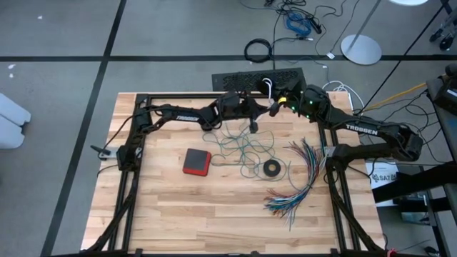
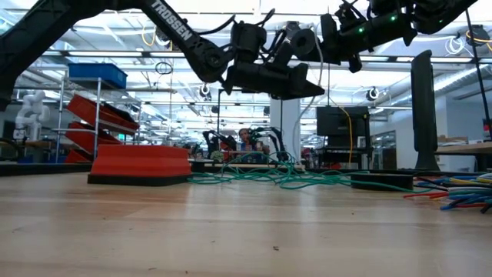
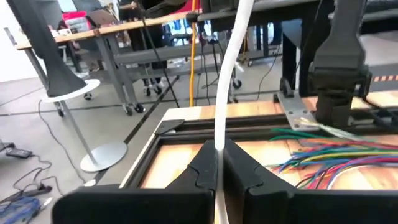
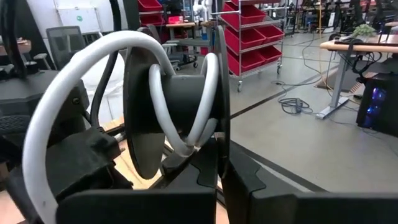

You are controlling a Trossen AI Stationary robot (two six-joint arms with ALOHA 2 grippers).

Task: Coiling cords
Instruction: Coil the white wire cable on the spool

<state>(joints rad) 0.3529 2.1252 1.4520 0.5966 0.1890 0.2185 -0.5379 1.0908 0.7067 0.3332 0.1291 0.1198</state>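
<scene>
Partly done at best, by the look of it. White cord wound in a turn or two round a black spool, raised above the table's far edge between the two arms. Teal cord not yet coiled, sprawled loose on the table between a red block and a black ring; fanned wires just beyond. Left to do, judging from this: finish winding the white cord, then gather the teal one.

Left gripper clenched on the white cord, pinching it between its fingertips, cord running straight up past them. Left arm stretched along the far edge towards the middle, wrist raised well clear of the wood. Right gripper clamped tight on the spool's rim, holding it on edge in the air. Right arm reaching in from the far right corner, its wrist close to the left one, both hanging high in the low view.
</scene>
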